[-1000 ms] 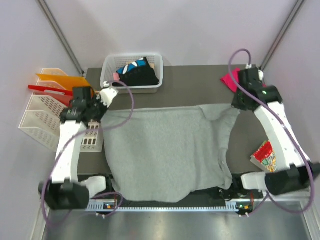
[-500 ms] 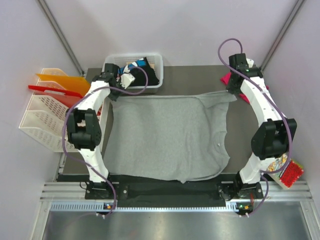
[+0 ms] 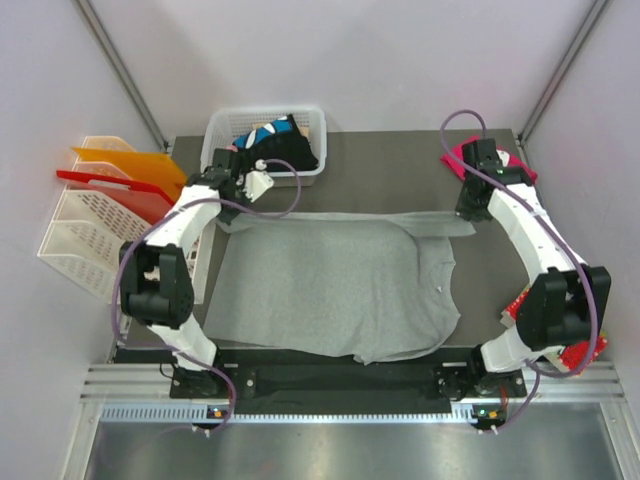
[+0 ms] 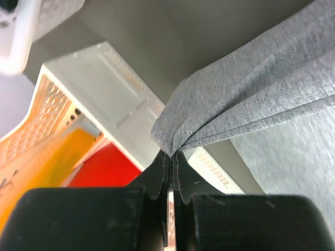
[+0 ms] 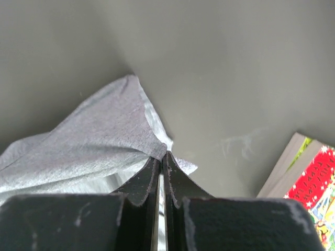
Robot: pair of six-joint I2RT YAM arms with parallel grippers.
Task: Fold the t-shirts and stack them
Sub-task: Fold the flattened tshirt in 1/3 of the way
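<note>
The large light grey t-shirt (image 3: pixel 330 285) lies spread on the dark table, its far edge lifted and stretched between my two grippers. My left gripper (image 3: pixel 228 212) is shut on the shirt's far left corner (image 4: pixel 180 130). My right gripper (image 3: pixel 466 213) is shut on the far right corner (image 5: pixel 120 125). The magenta-pink t-shirt (image 3: pixel 462 157) lies at the far right, partly hidden by the right arm. Black t-shirts with blue-white patches (image 3: pixel 282 148) lie in the white basket (image 3: pixel 315 170).
White and orange file racks (image 3: pixel 85 225) stand on the table at its left edge, also seen in the left wrist view (image 4: pixel 99 99). A red patterned snack packet (image 3: pixel 575 352) lies at the right edge behind the right arm, also in the right wrist view (image 5: pixel 311 183).
Both grippers have come down with the shirt's far edge, which is still stretched between them. The snack packet is more hidden by the right arm.
</note>
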